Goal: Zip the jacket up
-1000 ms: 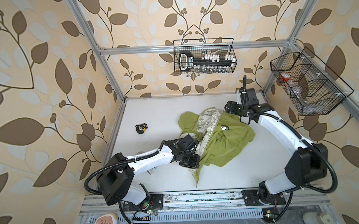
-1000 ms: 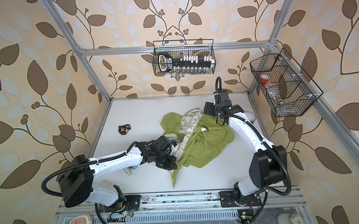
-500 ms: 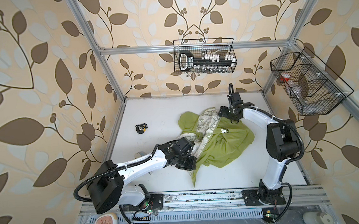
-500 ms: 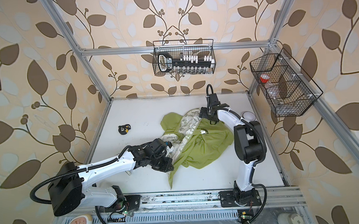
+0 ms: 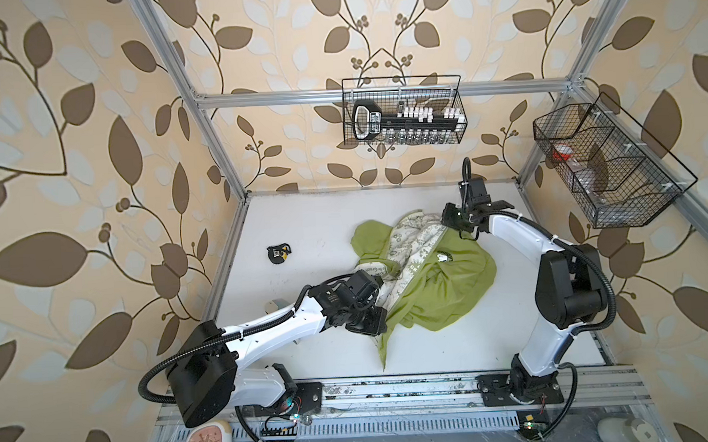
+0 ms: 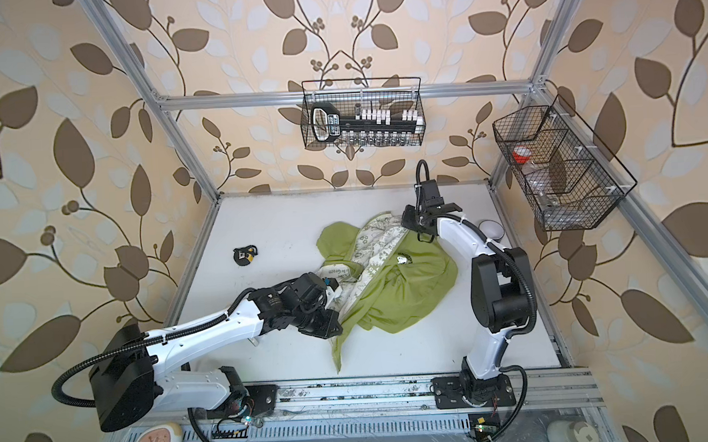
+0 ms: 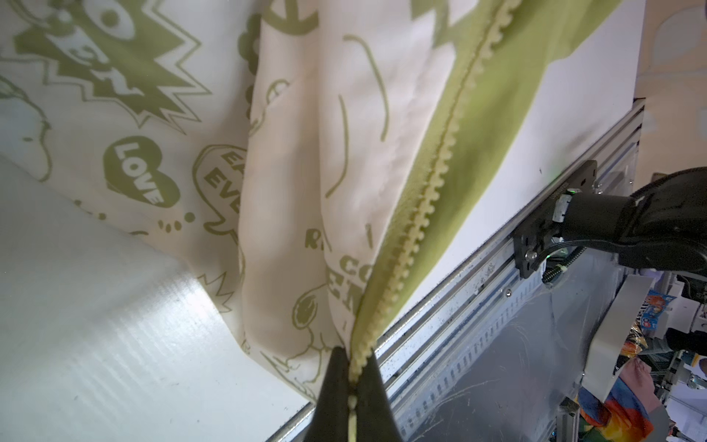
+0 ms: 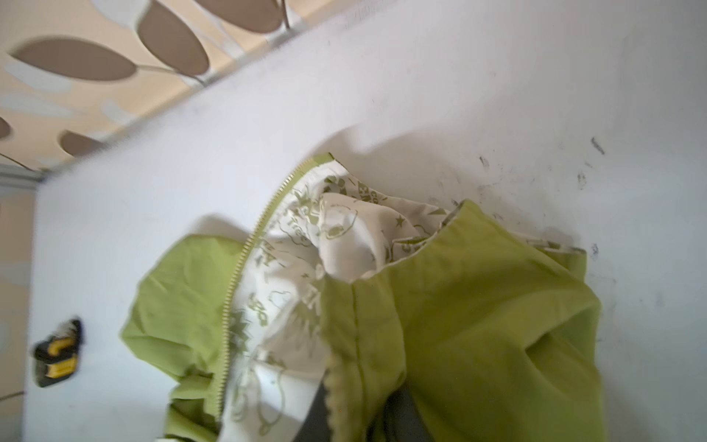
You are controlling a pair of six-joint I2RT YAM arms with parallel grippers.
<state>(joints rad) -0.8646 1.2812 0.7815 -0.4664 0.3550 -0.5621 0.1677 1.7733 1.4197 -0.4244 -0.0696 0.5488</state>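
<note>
Left wrist view has the left gripper point(image 7: 352, 358) pinched tight on the jacket point(image 7: 493, 126), its two dark fingers point(image 7: 331, 386) meeting on the zipper point(image 7: 432, 180) edge, whose pale teeth run away between green cloth and printed lining point(image 7: 153, 114); in both top views the jacket lies crumpled and open near the middle of the table point(image 5: 303, 233), lining up, logo point(image 5: 443, 257) showing on the green side, a narrow tail of cloth trailing toward the table's near edge; the left gripper sits at its near left edge, the right gripper point(image 5: 454, 221) at its far right corner; in the right wrist view a green fold with a toothed edge lies between the right gripper's fingers point(image 8: 315, 417), yet I cannot tell whether they clamp it or stand apart; a small black-and-yellow thing point(image 5: 278, 253) rests on the table well left of the jacket.
</note>
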